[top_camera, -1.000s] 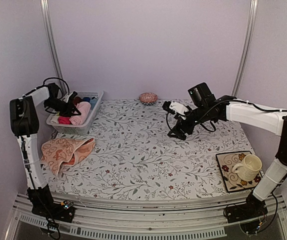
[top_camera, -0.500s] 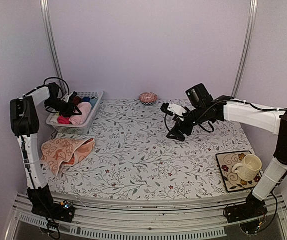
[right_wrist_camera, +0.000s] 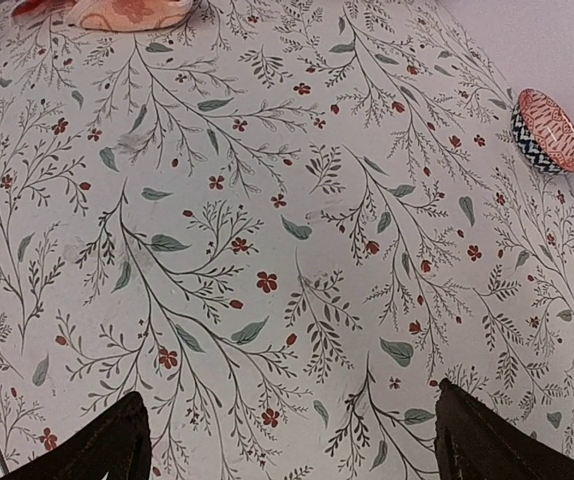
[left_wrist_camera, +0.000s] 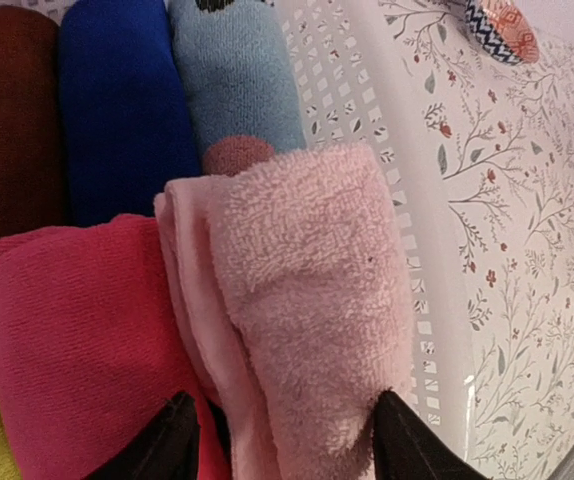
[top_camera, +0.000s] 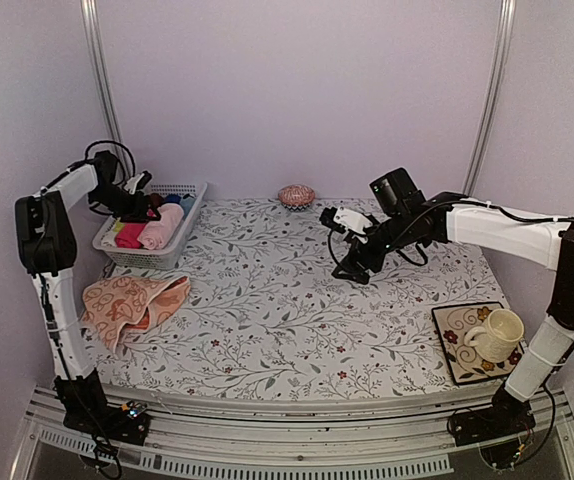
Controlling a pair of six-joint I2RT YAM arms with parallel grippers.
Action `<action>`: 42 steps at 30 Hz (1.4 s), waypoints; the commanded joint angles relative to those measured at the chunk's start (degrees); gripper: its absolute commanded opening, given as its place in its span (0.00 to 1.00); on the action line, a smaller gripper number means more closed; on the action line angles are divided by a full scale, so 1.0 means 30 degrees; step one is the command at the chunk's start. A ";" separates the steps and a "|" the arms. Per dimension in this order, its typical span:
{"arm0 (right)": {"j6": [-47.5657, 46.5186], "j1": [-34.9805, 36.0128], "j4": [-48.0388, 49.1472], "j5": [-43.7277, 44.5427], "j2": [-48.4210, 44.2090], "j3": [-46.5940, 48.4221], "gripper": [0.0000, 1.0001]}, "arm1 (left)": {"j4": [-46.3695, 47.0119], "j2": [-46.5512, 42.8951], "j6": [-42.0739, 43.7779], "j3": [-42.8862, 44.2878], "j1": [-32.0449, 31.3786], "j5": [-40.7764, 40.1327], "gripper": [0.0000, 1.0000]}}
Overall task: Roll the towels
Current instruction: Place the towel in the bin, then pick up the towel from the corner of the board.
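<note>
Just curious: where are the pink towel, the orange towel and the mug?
pink towel [left_wrist_camera: 307, 300], left wrist view, fluffy middle.
orange towel [top_camera: 132, 303], top external view, cloth's centre.
mug [top_camera: 495, 336], top external view, its side.

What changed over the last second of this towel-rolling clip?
The left fingers drew up and back from the basket, leaving the rolled pink towel lying in it; they are open. The right fingers shifted slightly left, open and empty. The peach towel, cup and small bowl stayed put.

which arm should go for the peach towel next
Left. The left gripper is open over the basket, just behind the peach towel; the right gripper hovers past mid-table, much farther away.
</note>
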 commanded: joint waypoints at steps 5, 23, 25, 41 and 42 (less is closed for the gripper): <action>-0.0102 0.0225 -0.0159 -0.0001 -0.0039 0.0594 0.99 | 0.0859 -0.1779 -0.0329 -0.0056 -0.0551 -0.1738 0.69; 0.3546 -0.0479 0.0847 0.4724 -0.0613 0.0832 0.99 | 0.5508 -1.1208 -0.5364 -0.9353 -0.5363 -0.8829 0.97; 0.4457 -0.1280 0.0710 0.2748 -0.1001 0.0687 0.99 | 0.5495 -1.2639 -0.5686 -1.1093 -0.6165 -0.9199 0.97; 0.4511 -0.1783 0.1517 0.1459 -0.1819 0.0174 0.99 | 0.6341 -1.3684 -0.6355 -1.9059 -1.0704 -1.5180 0.97; 0.4543 -0.1783 0.1595 0.1527 -0.1913 0.0094 0.99 | 0.6392 -1.3269 -0.6365 -1.9063 -1.0792 -1.5490 0.97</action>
